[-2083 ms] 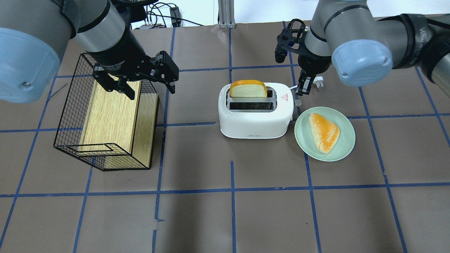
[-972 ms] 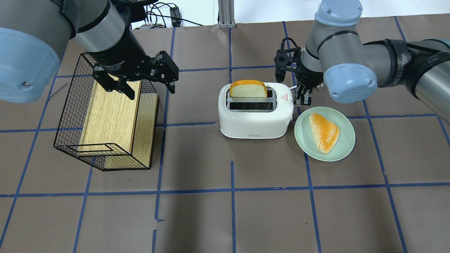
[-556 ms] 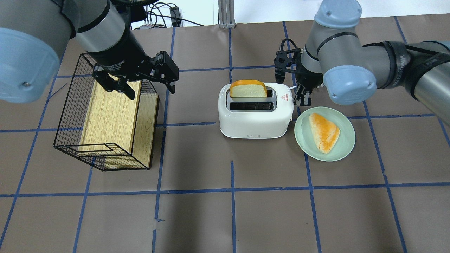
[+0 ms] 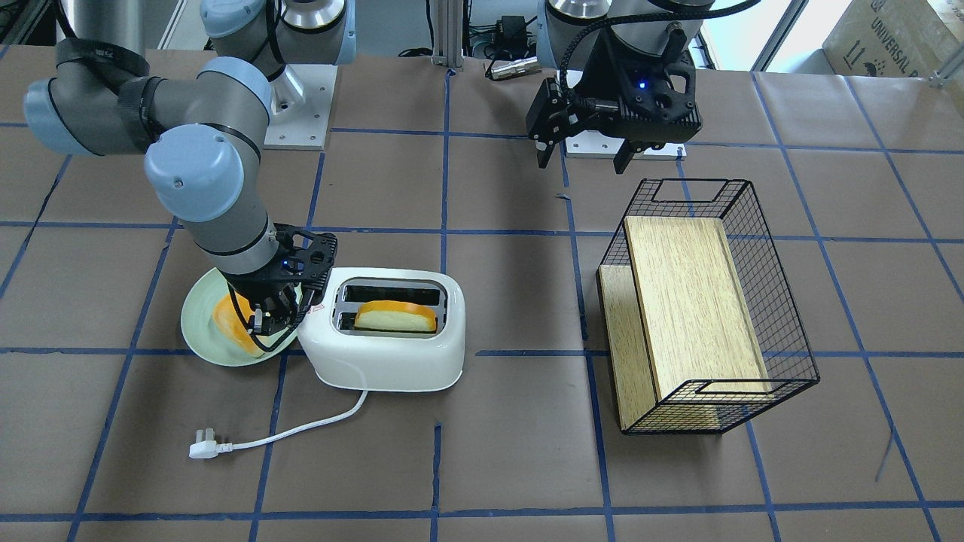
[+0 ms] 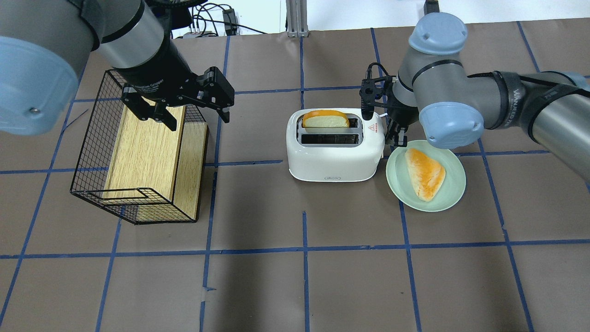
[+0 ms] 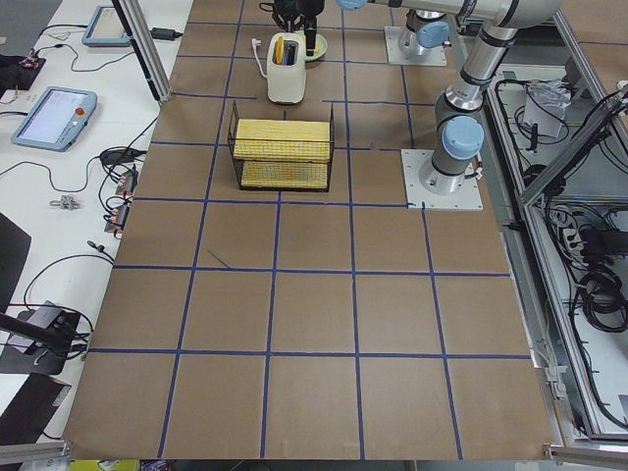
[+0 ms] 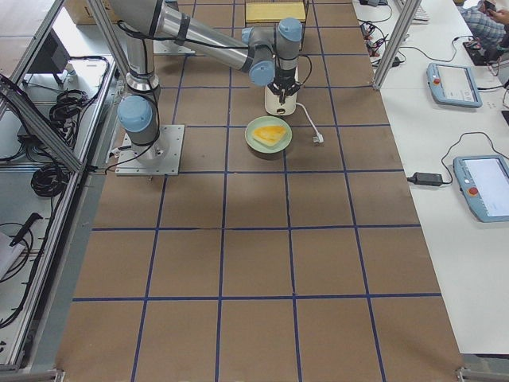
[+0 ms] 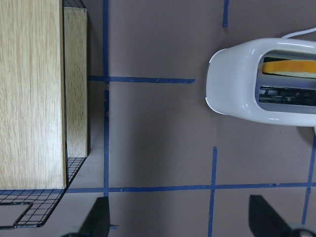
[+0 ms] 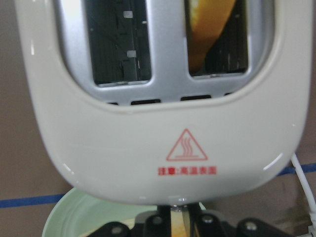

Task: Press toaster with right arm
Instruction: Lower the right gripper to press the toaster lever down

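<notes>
Right-arm black tool (image 5: 398,138), tips pressed together for stiff narrow contact, is held low against the labelled end of the rounded glossy white toaster (image 5: 335,161), set well inside the edges of the surface (image 5: 304,286).

Overhead and front cameras look steeply down at the table (image 5: 350,286) from opposite sides; two distant end cameras look along it. Both close wrist cameras share the toaster (image 9: 158,133).

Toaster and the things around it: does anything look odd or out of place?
Yes. The toaster is not plugged in: its cord trails over the table and the plug lies loose there. The wire basket lies tipped on its side with a wooden box in it.
</notes>
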Motion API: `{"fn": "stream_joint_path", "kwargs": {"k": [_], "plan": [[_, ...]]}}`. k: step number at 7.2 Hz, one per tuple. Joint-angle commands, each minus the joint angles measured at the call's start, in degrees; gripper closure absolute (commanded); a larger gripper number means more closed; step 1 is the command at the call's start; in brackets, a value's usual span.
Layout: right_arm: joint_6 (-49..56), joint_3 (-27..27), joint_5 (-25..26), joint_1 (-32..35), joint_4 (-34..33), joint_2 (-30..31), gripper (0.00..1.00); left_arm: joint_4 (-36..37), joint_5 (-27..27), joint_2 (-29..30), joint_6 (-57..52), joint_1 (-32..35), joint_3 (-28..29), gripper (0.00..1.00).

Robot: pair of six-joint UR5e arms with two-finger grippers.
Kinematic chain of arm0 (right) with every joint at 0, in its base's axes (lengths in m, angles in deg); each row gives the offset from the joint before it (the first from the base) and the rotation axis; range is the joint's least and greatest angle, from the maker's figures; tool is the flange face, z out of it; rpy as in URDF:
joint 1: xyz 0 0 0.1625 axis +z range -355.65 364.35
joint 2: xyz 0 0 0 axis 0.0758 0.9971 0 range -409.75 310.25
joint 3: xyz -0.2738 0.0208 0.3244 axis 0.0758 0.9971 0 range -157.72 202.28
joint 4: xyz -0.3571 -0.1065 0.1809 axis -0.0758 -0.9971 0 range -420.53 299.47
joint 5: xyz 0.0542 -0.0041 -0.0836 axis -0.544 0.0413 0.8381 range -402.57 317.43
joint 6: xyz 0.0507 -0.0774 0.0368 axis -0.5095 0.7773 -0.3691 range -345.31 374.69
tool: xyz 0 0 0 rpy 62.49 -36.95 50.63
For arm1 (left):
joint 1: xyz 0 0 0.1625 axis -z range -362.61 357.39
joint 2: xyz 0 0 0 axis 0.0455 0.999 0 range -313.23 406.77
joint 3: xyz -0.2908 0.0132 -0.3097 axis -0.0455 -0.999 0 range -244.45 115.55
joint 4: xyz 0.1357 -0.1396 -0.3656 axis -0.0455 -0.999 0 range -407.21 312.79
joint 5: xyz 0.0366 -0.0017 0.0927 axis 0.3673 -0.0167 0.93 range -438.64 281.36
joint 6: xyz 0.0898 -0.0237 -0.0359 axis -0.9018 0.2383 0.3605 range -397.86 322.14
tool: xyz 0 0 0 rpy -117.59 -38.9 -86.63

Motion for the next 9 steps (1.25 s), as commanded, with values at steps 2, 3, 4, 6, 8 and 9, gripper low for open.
{"fn": "stream_joint_path", "kwargs": {"k": [2, 3, 4, 6, 8, 9], "plan": [[-0.1, -0.02, -0.09, 0.11, -1.06, -1.31, 0.77, 0.0, 0.0, 0.0, 0.0, 0.0, 0.0, 0.0], [-0.01, -0.11, -0.09, 0.03, -1.49, -1.58, 0.77, 0.0, 0.0, 0.0, 0.0, 0.0, 0.0, 0.0], [-0.01, -0.11, -0.09, 0.11, -1.67, -1.67, 0.77, 0.0, 0.0, 0.0, 0.0, 0.0, 0.0, 0.0], [-0.54, -0.11, 0.09, 0.03, -1.76, -2.37, 0.77, 0.0, 0.0, 0.0, 0.0, 0.0, 0.0, 0.0], [-0.8, -0.02, 0.09, 0.2, -1.76, -2.63, 0.77, 0.0, 0.0, 0.0, 0.0, 0.0, 0.0, 0.0], [-0.63, -0.11, 0.09, 0.11, -1.76, -2.64, 0.77, 0.0, 0.0, 0.0, 0.0, 0.0, 0.0, 0.0]]}}
